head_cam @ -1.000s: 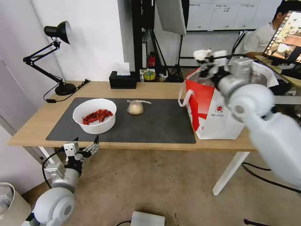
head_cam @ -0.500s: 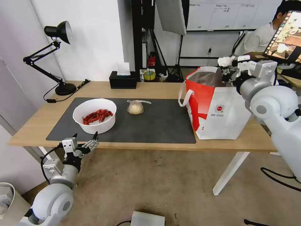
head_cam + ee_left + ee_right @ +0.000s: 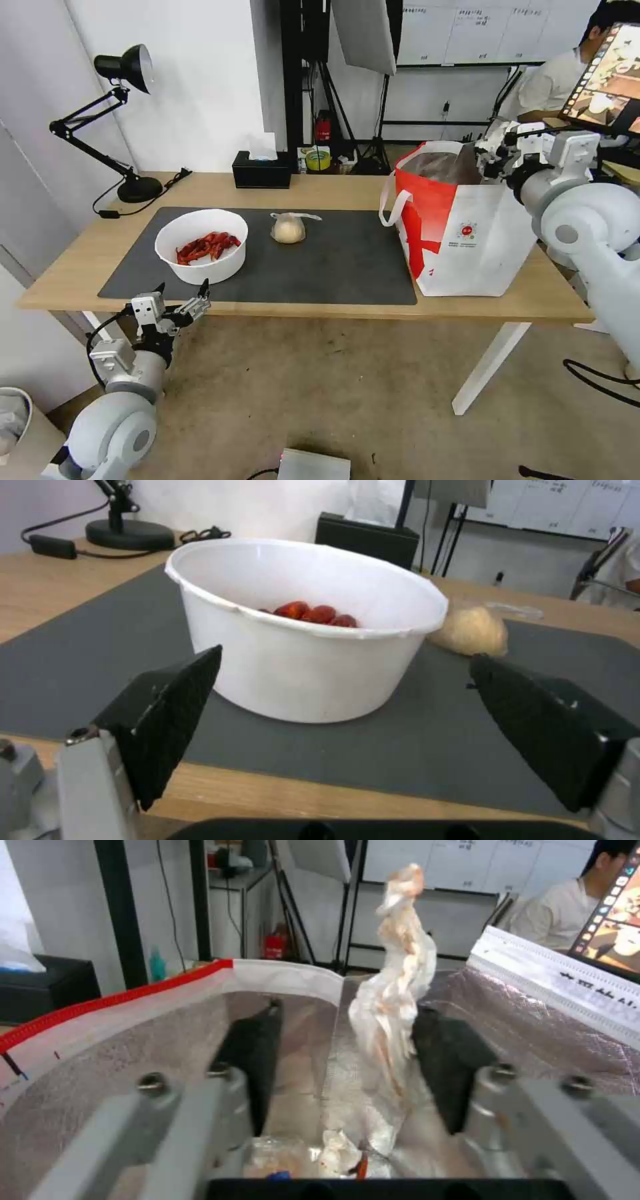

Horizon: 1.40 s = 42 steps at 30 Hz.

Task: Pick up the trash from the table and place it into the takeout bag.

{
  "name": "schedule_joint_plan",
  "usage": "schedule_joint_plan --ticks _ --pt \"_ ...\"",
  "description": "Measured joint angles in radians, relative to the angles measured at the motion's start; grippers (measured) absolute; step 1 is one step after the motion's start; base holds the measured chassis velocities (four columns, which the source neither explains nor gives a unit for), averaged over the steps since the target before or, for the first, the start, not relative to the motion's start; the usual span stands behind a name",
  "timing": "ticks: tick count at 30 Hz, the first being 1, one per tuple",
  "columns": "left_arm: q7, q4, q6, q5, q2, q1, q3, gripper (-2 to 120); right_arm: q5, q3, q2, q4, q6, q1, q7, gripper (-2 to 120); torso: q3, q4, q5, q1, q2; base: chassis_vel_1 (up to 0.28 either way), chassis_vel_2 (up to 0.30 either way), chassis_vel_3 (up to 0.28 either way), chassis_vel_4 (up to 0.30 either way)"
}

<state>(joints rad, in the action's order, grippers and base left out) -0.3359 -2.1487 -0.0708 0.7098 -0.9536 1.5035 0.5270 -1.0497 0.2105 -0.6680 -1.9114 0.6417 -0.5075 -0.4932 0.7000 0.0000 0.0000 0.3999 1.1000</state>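
Right claw [image 3: 347, 1060] poised over mouth of takeout bag [image 3: 467, 233], fingers spread, released; crumpled tissue [image 3: 397, 985] hanging between them, resting against one finger [image 3: 450, 1060], clear of the other. Bag standing upright at right end of desk [image 3: 320, 190], by front edge, foil lining showing, scraps at bottom. Left claw [image 3: 347, 720] above desk's front edge near left corner, spread wide, gripping nothing, aimed at white bowl [image 3: 201, 245] of red shells. Bowl on left part of dark mat [image 3: 333, 267]. Knotted bag of beige lump [image 3: 289, 228] just beside bowl, mid-mat toward back edge.
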Motion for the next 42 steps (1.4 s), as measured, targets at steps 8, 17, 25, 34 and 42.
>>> schedule_joint_plan --ticks 8,17,25,34,42 --pt "-0.001 -0.010 0.000 -0.001 0.003 0.012 0.011 100 0.007 0.000 -0.009 -0.006 0.011 -0.010 0.001 84 0.000 0.0001 0.0000 0.000 0.000 0.000 0.000 0.000 0.000" --pt "-0.001 -0.004 0.000 -0.001 0.002 0.005 0.006 100 0.018 -0.009 -0.005 0.020 0.077 0.007 0.040 100 0.000 0.0000 -0.0001 0.000 0.000 0.000 0.000 0.000 0.000" --pt "-0.001 0.005 0.001 -0.001 0.001 -0.002 0.002 100 0.028 -0.033 0.001 0.051 0.082 0.052 0.069 100 0.000 0.0000 0.0000 0.000 0.000 0.000 0.000 0.000 0.000" --pt "-0.001 0.008 0.001 -0.001 0.000 -0.006 -0.003 100 0.128 -0.081 0.056 0.098 0.083 0.089 0.243 100 0.000 0.0000 0.0000 0.000 0.000 0.000 0.000 0.000 0.000" --pt "-0.001 0.006 0.002 -0.006 -0.005 -0.007 -0.009 100 0.296 -0.098 0.126 0.139 0.082 0.117 0.587 100 0.000 0.0000 0.0001 0.000 0.000 0.000 0.000 0.000 0.000"
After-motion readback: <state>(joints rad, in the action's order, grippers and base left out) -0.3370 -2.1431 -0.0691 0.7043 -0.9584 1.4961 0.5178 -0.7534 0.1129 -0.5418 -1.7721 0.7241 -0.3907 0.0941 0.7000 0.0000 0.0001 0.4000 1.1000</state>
